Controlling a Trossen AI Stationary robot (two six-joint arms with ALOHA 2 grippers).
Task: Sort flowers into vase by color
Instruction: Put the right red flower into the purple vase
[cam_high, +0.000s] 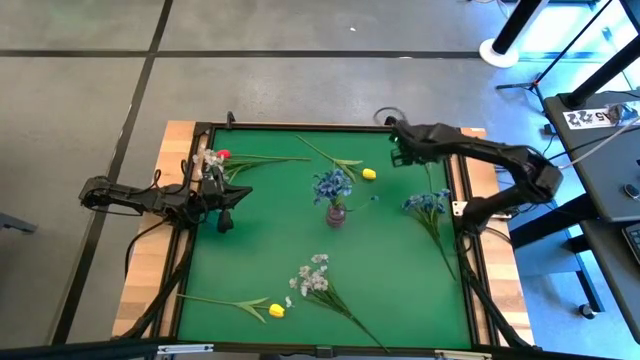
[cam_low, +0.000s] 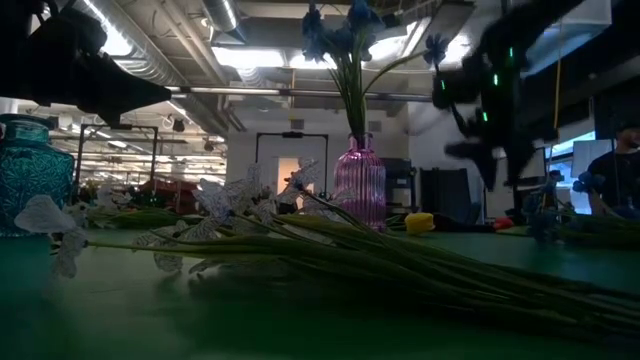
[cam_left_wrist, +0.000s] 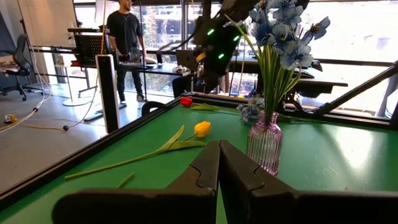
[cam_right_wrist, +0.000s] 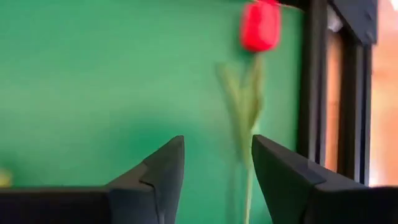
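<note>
A pink ribbed vase (cam_high: 336, 214) stands mid-table with a blue spray (cam_high: 332, 184) in it, also seen in the left wrist view as vase (cam_left_wrist: 265, 144) and spray (cam_left_wrist: 283, 37). Lying flat on the green table are a yellow tulip (cam_high: 369, 174), a red tulip (cam_high: 222, 155), a second blue spray (cam_high: 425, 203), a white spray (cam_high: 315, 274) and another yellow tulip (cam_high: 275, 310). My left gripper (cam_high: 226, 212) (cam_left_wrist: 219, 146) is shut, high over the table's left side. My right gripper (cam_high: 394, 147) (cam_right_wrist: 217, 149) is open, raised near the far edge.
A teal glass vase (cam_low: 35, 170) stands at the table's left side. A black raised frame (cam_high: 330, 126) rims the table. Another red bloom (cam_left_wrist: 186, 101) lies by the far edge under the right arm. A person (cam_left_wrist: 126, 43) stands in the room beyond.
</note>
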